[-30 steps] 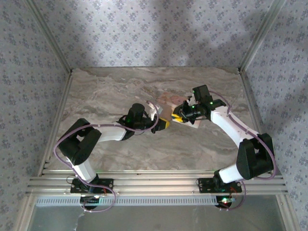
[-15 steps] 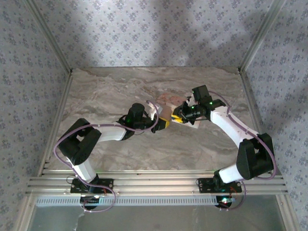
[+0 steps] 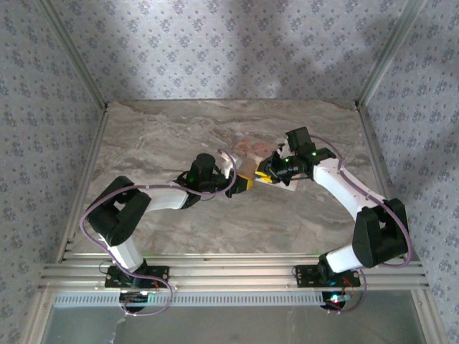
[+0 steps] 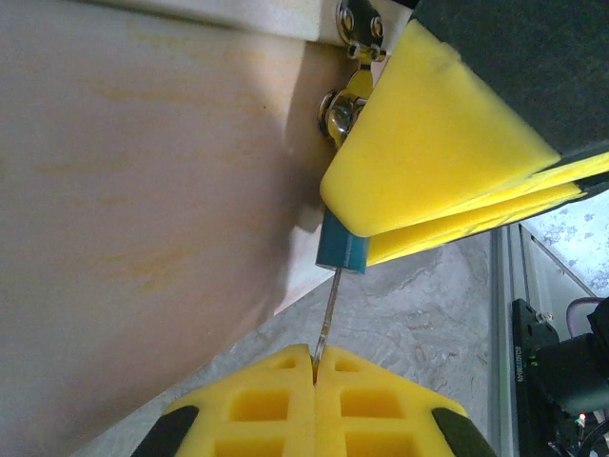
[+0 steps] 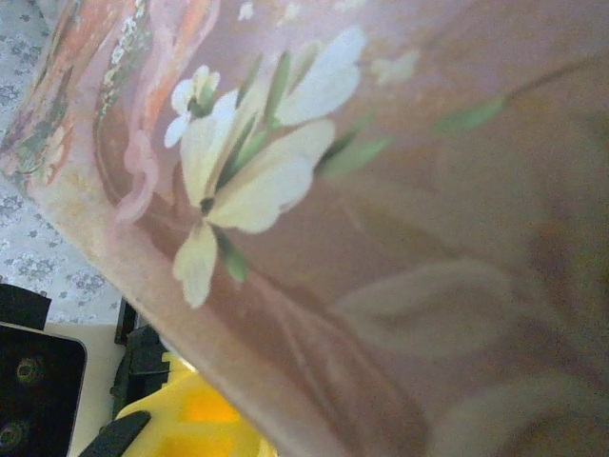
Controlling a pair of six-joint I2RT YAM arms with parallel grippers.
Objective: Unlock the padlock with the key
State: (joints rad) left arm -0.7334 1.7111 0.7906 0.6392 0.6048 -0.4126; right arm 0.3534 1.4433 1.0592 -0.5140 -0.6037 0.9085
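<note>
The padlock [image 4: 342,252], a small blue body, sits close against the side of the box [image 4: 143,190], just beside the box's metal hasp [image 4: 344,100]. The right gripper [image 3: 265,174] is clamped on it, its yellow pads [image 4: 428,143] pressed on either side of the body. On the padlock's far side from the hasp, the left gripper [image 4: 315,376] is pinched fully closed on the key [image 4: 324,319]. The key's thin blade runs straight to the padlock's end, but how deep it sits cannot be told.

The step in hand looks like turning the key. To do it well, the left wrist should roll about the blade's own line, with no sideways drag toward or off the box. So slim a blade would likely bend or slip in the soft pads. The right grip needs to hold firm against that twist so the body does not spin with it. Once the turn bottoms out, the body should be drawn off the shackle, away from the hasp
</note>
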